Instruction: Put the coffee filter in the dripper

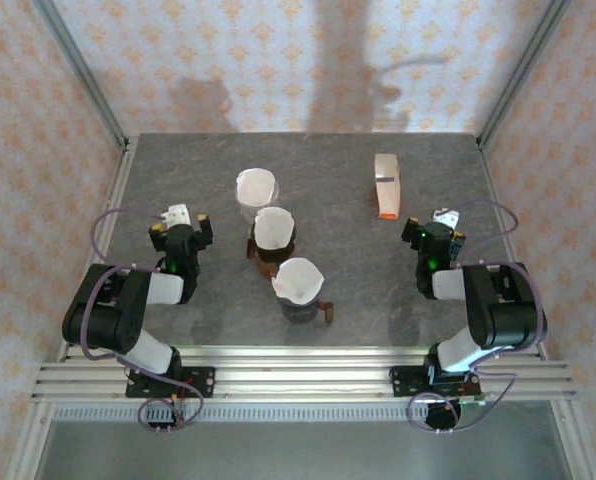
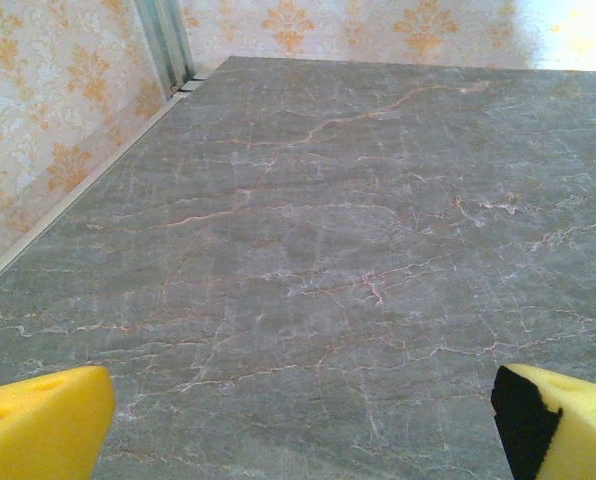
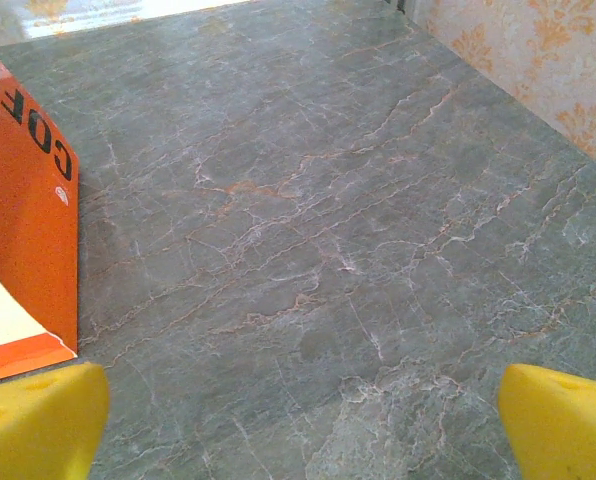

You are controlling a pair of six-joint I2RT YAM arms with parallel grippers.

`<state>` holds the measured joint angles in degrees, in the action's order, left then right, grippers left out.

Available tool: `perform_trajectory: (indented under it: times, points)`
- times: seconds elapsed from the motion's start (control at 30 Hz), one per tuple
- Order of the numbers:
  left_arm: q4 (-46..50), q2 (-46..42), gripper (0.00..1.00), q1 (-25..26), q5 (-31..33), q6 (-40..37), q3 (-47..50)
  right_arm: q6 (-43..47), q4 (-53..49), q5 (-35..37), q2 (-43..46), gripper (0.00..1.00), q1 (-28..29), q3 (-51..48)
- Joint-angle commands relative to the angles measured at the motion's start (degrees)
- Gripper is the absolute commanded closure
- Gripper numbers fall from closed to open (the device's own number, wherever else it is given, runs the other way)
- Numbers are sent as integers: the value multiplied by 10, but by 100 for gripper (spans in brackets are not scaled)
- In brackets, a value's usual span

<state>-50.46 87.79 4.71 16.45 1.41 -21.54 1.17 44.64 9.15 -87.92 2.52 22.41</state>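
Three white paper coffee filters stand in a row mid-table. The farthest filter [image 1: 256, 187] stands upright, and I cannot tell what holds it. The middle filter [image 1: 274, 228] sits in a brown dripper [image 1: 268, 252]. The nearest filter [image 1: 298, 279] sits in a dark dripper [image 1: 302, 310] with a brown handle. My left gripper [image 1: 181, 222] is open over bare table left of them, its yellow fingertips [image 2: 38, 430] wide apart. My right gripper [image 1: 443, 222] is open too, with nothing between its fingertips [image 3: 563, 425].
An orange and white coffee filter box [image 1: 385, 186] lies at the back right, just left of and beyond the right gripper; its orange side [image 3: 23, 220] is close to that gripper's left finger. Patterned walls with metal posts [image 1: 98, 90] enclose the table.
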Motion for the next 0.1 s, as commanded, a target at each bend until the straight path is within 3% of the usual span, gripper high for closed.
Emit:
perform_trajectory:
  times: [0.0, 0.07]
  points:
    - [-19, 1, 0, -7, -1, -7, 2, -2, 17, 4, 7, 1, -1, 7]
    - [-19, 1, 0, -7, -2, -7, 2, -3, 16, 4, 7, 1, -1, 7]
